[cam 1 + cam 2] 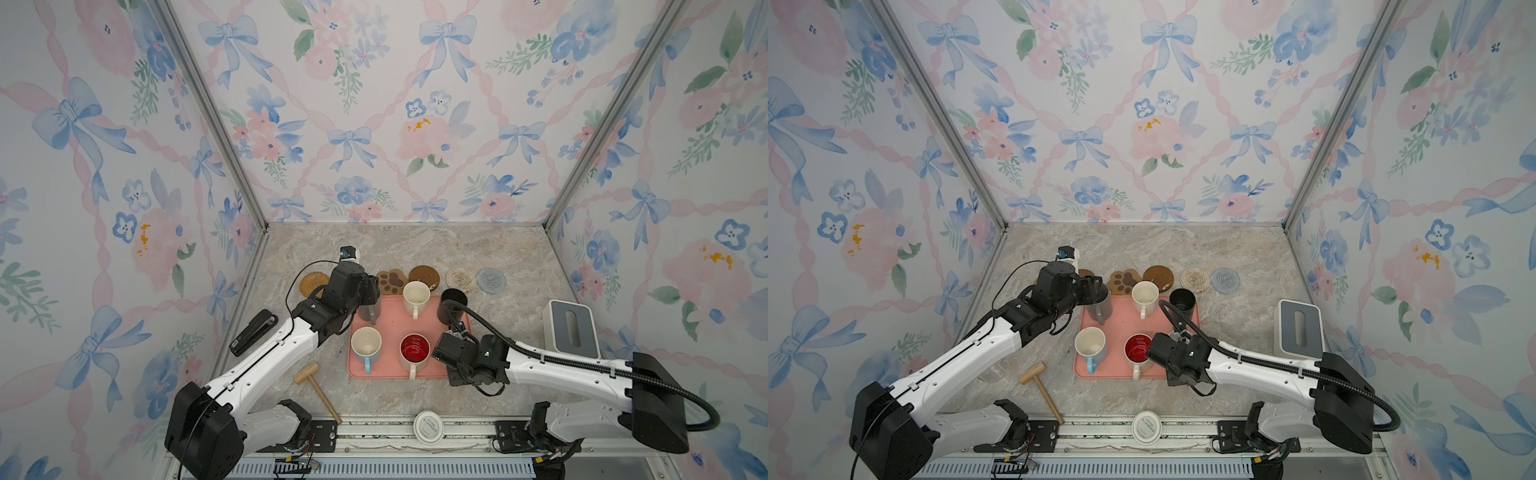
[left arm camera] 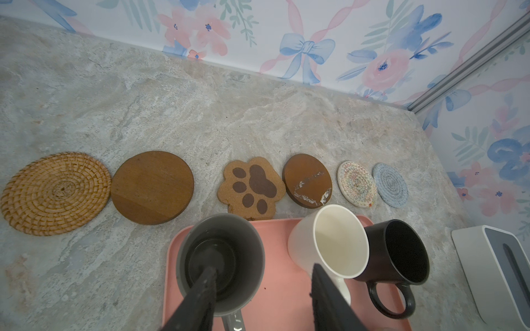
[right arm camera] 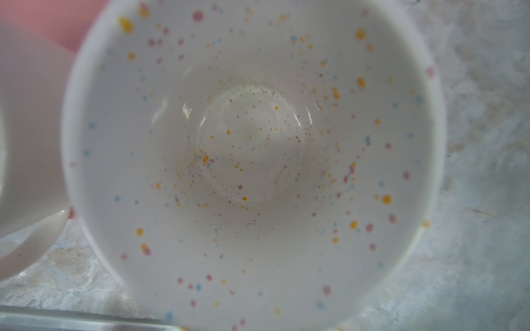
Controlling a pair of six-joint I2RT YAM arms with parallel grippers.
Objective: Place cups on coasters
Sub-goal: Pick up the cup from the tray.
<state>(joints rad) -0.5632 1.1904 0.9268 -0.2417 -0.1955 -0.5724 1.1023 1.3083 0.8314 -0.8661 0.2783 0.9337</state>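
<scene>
1. finds six coasters in a row across the middle of the left wrist view, all bare: rattan coaster [image 2: 56,193] at far left, then a wooden round [image 2: 152,187], the paw coaster [image 2: 252,186], a scuffed wooden round [image 2: 307,183], the cream woven coaster [image 2: 357,183] and the grey-blue coaster [image 2: 390,184].
2. sees the pink tray [image 1: 390,328] just below that row, at lower centre of both top views, on the marble counter [image 1: 415,249].
3. counts five cups upright on the tray in a top view: grey mug [image 1: 371,313] upper left, cream-white mug [image 1: 416,296] upper middle, black mug [image 1: 453,303] at the upper right corner, light blue mug [image 1: 365,345] lower left, red-lined mug [image 1: 414,351] lower middle.
4. finds the left claw [image 2: 262,268] open at the bottom of the left wrist view, held above the grey mug, with neither finger inside it.
5. looks straight down into the speckled mug [image 3: 252,160], filling the right wrist view, with tray at upper left of that frame and counter at right.
6. places the right claw [image 1: 442,353] at the tray's lower right corner, just right of the red-lined mug; cannot tell whether open or clamped, with no finger in sight.
7. notes a black stapler [image 1: 253,332] at left, a wooden mallet [image 1: 318,388] lower left of the tray, a white lid [image 1: 429,427] at bottom centre and a white-and-grey box [image 1: 571,328] at right.
</scene>
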